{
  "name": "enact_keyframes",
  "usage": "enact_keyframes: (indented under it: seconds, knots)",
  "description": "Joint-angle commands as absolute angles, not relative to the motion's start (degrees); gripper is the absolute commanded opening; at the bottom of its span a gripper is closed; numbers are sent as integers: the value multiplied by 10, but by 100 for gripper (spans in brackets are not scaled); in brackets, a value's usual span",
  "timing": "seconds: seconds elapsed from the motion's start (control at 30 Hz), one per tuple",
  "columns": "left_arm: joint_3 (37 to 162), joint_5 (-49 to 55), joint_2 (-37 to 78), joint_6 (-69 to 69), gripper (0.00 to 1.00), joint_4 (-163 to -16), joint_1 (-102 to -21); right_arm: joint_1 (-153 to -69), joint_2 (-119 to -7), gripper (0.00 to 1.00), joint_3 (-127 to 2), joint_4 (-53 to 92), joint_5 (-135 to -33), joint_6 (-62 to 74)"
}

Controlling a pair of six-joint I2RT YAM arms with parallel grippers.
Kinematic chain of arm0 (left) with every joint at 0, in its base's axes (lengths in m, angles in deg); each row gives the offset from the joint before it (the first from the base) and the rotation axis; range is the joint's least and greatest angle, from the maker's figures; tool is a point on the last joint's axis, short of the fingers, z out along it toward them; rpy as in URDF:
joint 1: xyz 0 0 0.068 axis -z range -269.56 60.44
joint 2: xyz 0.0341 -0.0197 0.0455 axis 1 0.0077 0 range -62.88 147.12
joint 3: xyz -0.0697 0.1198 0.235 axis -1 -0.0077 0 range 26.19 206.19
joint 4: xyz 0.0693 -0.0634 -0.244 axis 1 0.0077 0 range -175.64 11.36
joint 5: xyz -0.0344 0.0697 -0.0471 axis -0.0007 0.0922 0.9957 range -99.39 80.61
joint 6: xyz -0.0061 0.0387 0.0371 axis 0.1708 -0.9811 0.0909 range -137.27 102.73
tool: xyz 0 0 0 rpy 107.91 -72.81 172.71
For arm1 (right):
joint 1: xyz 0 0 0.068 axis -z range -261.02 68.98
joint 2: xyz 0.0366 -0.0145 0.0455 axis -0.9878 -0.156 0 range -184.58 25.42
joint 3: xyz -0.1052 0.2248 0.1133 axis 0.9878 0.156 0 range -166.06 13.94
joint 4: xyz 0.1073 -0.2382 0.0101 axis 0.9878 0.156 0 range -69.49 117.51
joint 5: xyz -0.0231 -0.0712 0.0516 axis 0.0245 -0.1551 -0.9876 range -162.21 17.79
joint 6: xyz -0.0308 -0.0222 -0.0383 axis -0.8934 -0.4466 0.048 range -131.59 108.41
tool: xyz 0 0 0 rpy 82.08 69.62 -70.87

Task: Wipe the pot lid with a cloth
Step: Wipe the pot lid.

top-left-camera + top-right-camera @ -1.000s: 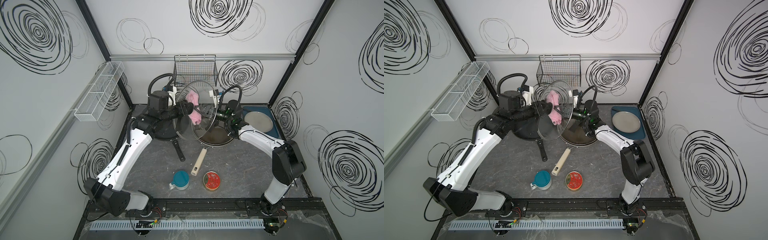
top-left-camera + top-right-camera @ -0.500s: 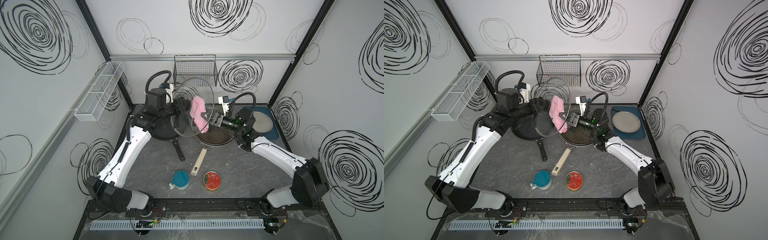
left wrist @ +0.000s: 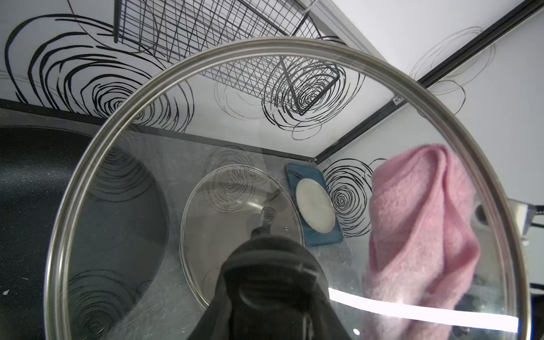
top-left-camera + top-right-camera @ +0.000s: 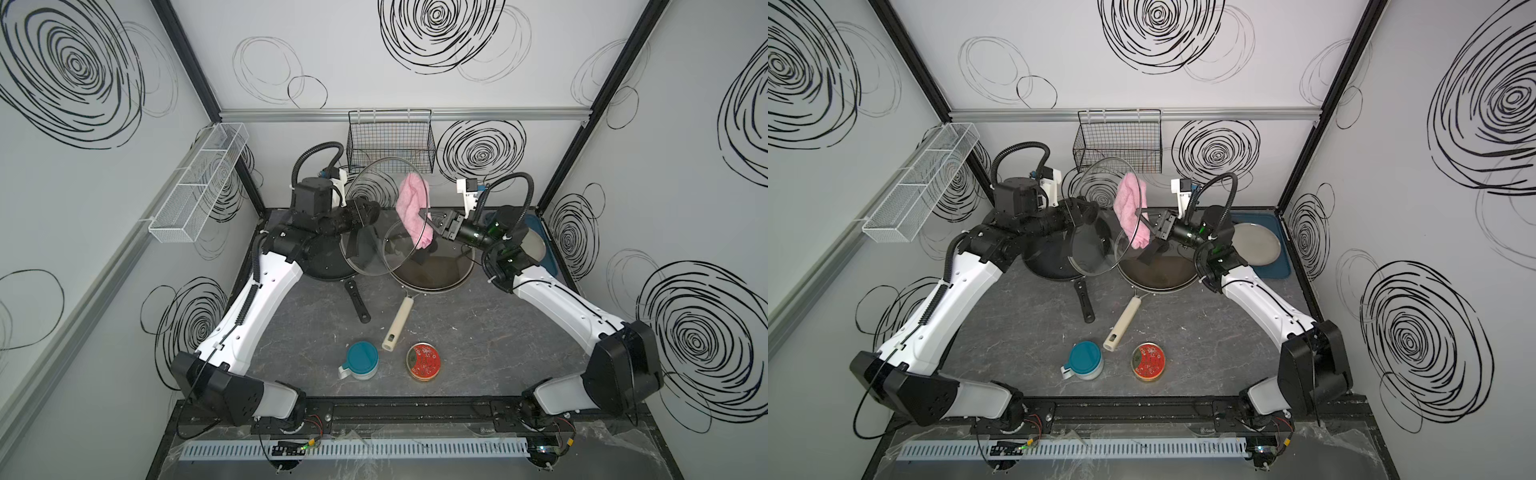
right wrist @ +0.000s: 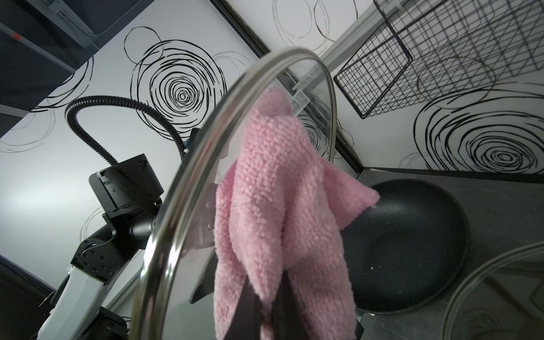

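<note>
We see right gripper (image 4: 428, 218), clamped on cloth (image 4: 411, 208), has dragged it from lid (image 4: 370, 253) centre rimward; left gripper (image 4: 368, 212) clamps the lid: wiping underway.

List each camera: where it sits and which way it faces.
Top views: high over the table's front, looking down toward the back wall; both arms whole, left gripper holding the pot lid on edge, right gripper clamping the cloth.
Left wrist: behind the left gripper, looking through the pot lid at the cloth; only that gripper's dark end shows.
Right wrist: behind the right gripper, looking along its fingers at the cloth; left arm beyond.
Shared: both wrist views see pot lid and cloth, from opposite faces.
</note>
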State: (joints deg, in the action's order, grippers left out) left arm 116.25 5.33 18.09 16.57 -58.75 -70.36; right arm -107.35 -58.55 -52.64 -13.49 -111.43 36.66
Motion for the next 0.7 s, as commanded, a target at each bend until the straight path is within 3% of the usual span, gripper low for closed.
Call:
enact_keyframes:
  seconds: [0.0,0.67]
  knots:
    - [1170,59,142,162,0,-698,-692,-1069,-614,0,-571,-154,-1134,354]
    - [1187,65,154,168,0,-708,-638,-1089,-805,0,-731,-205,-1169,398]
